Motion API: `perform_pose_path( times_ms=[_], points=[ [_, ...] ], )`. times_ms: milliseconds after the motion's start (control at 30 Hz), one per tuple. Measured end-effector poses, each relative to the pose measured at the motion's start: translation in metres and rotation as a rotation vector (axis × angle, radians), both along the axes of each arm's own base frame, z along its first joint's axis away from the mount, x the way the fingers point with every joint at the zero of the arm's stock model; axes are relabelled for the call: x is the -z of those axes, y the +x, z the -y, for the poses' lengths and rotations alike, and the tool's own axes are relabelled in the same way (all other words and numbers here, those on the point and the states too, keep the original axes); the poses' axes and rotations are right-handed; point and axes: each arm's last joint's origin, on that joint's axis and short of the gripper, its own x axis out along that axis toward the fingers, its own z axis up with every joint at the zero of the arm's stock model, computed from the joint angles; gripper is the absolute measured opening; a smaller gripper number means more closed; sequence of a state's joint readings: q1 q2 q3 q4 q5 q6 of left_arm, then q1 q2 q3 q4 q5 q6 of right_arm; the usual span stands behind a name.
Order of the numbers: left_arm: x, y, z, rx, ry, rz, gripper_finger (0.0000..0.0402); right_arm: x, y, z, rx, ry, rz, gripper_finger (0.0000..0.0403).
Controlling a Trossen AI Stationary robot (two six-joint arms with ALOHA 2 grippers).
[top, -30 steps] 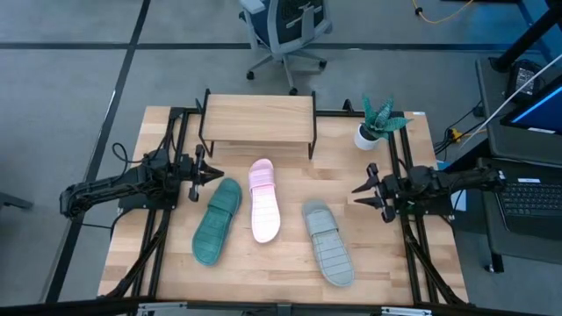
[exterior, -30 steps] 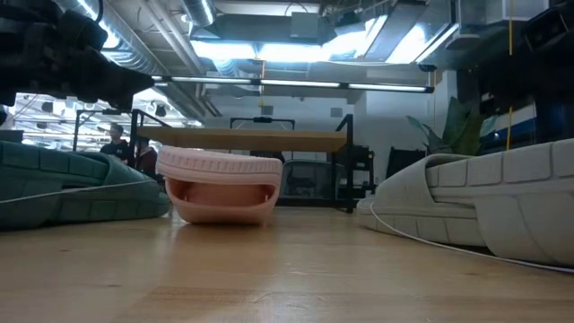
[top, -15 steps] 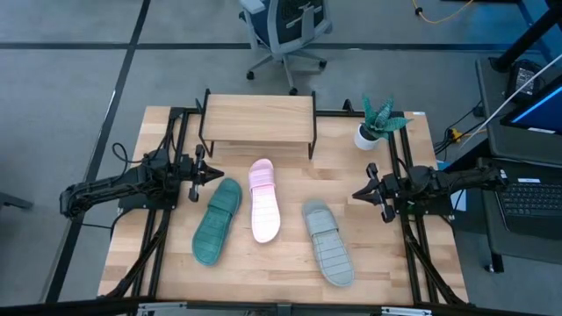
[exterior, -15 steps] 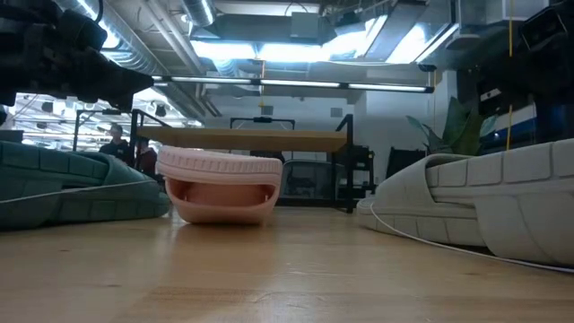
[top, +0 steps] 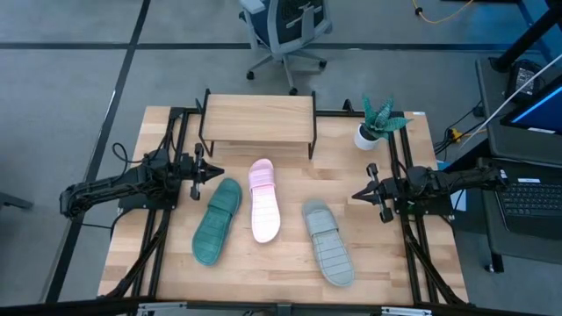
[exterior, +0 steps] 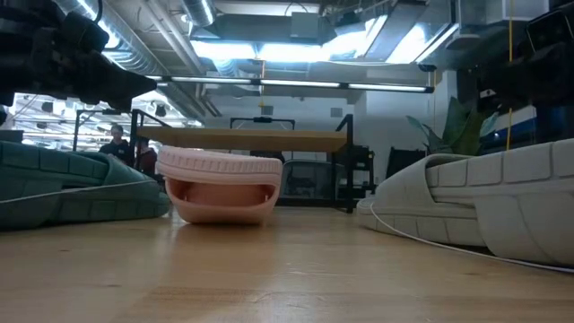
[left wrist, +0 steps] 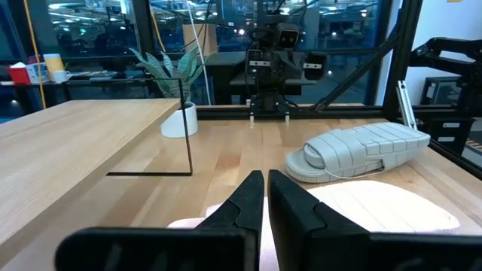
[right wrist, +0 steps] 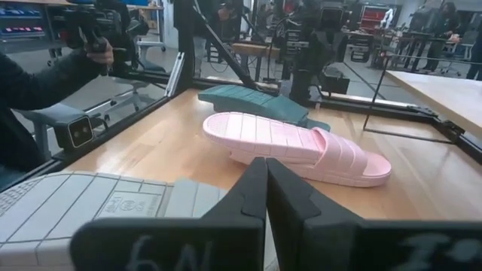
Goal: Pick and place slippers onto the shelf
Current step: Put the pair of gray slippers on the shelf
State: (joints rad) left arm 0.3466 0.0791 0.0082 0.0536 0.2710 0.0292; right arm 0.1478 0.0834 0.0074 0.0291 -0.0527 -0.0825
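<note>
Teal (top: 216, 221), pink (top: 263, 200) and grey slippers (top: 327, 242) lie on the surface (top: 290, 272); shelf (top: 258, 117) bare. Left claw (top: 212, 174) and right claw (top: 358, 195) both pressed together, holding nothing.

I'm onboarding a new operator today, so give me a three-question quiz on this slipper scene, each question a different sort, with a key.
1. True or false: a slipper already lies on the shelf.
2. Multiple choice: which slipper lies between the other two on the table? A) teal slipper B) pink slipper C) grey slipper
3. Fill in: the small potted plant stands on the side of the ___ gripper.

Key
1. False; its plank top is bare and all three slippers lie on the table.
2. B.
3. Right; the right gripper hovers by the grey slipper, jaws shut, and the left gripper by the teal one, also shut.
</note>
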Motion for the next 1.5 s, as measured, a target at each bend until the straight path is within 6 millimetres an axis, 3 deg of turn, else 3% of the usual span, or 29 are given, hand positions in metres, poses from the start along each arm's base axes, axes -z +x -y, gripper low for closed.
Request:
perform_pose_path(
  times_ms=[233, 500, 833, 1067, 1233, 1500],
  points=[
    [0.000, 0.000, 0.000, 0.000, 0.001, 0.000, 0.0016, -0.007, 0.000, 0.000, 0.006, 0.004, 0.044, 0.0006],
    [-0.004, 0.000, 0.000, 0.014, -0.034, 0.038, 0.0016, -0.037, -0.004, -0.001, -0.035, 0.084, 0.050, 0.0006],
    [-0.010, -0.001, 0.007, 0.233, -0.028, 0.094, 0.0016, -0.034, 0.003, -0.002, -0.034, 0.051, -0.017, 0.0008],
    [-0.010, 0.000, 0.008, 0.235, -0.059, 0.092, 0.0003, -0.041, 0.007, -0.005, -0.089, 0.053, 0.014, 0.0004],
    [-0.011, 0.001, 0.010, 0.187, -0.074, 0.085, 0.0001, -0.057, 0.013, -0.010, -0.124, 0.040, 0.004, 0.0004],
    [-0.028, 0.000, 0.019, 0.185, -0.068, 0.011, 0.0001, -0.075, 0.032, -0.022, -0.164, 0.002, -0.128, 0.0002]
  ],
)
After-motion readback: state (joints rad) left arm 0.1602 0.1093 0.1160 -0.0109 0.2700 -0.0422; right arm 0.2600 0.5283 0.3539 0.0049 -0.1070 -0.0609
